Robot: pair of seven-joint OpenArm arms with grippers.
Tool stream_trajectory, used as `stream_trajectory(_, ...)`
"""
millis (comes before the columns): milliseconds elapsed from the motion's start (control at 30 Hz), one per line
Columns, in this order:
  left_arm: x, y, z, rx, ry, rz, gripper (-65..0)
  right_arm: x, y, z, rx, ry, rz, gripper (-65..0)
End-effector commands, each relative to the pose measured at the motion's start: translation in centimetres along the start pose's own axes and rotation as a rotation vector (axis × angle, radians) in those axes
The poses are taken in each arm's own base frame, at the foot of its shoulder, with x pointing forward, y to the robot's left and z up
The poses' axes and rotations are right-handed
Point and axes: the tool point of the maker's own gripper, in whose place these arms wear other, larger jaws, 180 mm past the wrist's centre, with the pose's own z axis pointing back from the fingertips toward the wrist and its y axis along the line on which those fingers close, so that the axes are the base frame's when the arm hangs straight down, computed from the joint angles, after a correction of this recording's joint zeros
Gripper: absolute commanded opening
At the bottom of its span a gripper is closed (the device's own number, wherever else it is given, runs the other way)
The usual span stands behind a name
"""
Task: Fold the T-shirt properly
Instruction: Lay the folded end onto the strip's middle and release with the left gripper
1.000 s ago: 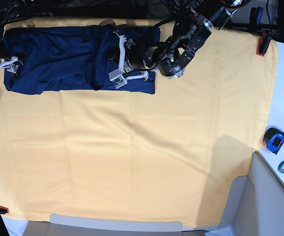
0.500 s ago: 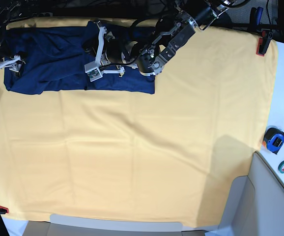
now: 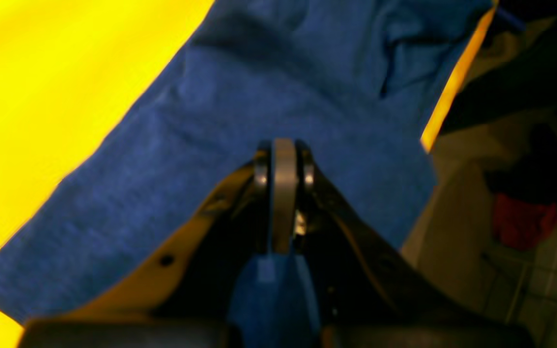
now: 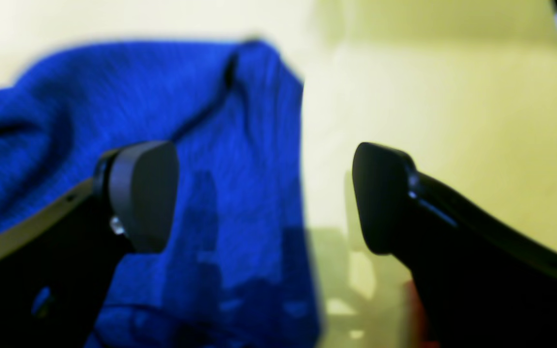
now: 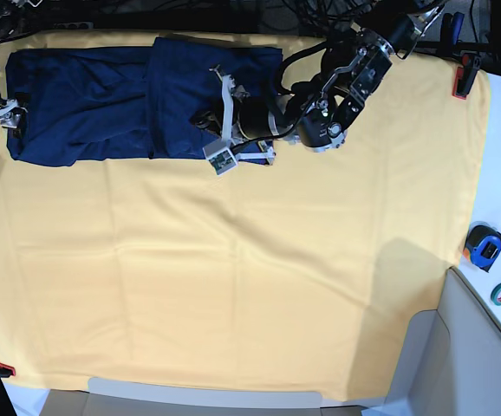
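Left tool [image 3: 282, 159] pressed together, empty, over the T-shirt [image 5: 138, 95], which lies folded along the far edge of the yellow cloth [image 5: 250, 286]. Right tool [image 4: 264, 193] spread wide at the shirt's outer end.

Base view: we get even, bright overhead light, soft shadow patches on yellow cloth [image 5: 233, 286] at lower right and left edge. Picture sharp, slight bending toward corners. Left wrist view: we see cloth blown out to glaring yellow, T-shirt [image 3: 240, 116] soft and smeared, fingers [image 3: 283, 159] close and blurred, right background dim. Right wrist view: we find everything out of focus, pale washed-out backdrop, fingers [image 4: 148, 193] dark, near-silhouette.
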Motion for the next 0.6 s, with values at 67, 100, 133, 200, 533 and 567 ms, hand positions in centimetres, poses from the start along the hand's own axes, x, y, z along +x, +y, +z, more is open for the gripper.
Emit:
stream_trajectory(67, 0.6, 0.1, 0.7, -0.005, -0.024, -0.020, -65.0, 1.3, -0.5, 0.4, 0.035, -0.034, -0.003, -9.7)
stream_trajectory(100, 0.4, 0.2, 0.8, -0.001, -0.019, -0.021, -65.0, 1.2, -0.6, 0.3, 0.055, -0.023, -0.017, -9.7)
stream_trajectory(133, 0.2, 0.4, 0.9, 0.002, -0.014, -0.020, -65.0, 0.9, -0.6, 0.1, 0.085, -0.015, -0.041, -9.7)
stream_trajectory(200, -0.3, 0.2, 0.8, 0.000, -0.006, -0.012, -65.0, 0.3, -0.4, -0.5, 0.152, -0.015, -0.114, -9.8)
stream_trajectory(533, -0.7, 0.2, 0.8, -0.002, 0.002, -0.005, -65.0, -2.2, -1.1, -2.0, 0.308, -0.006, -0.371, -9.8)
stream_trajectory(567, -0.7, 0.2, 0.8, -0.002, 0.002, -0.005, -65.0, -2.3, -1.0, -2.1, 0.307, 0.000, -0.373, -9.8)
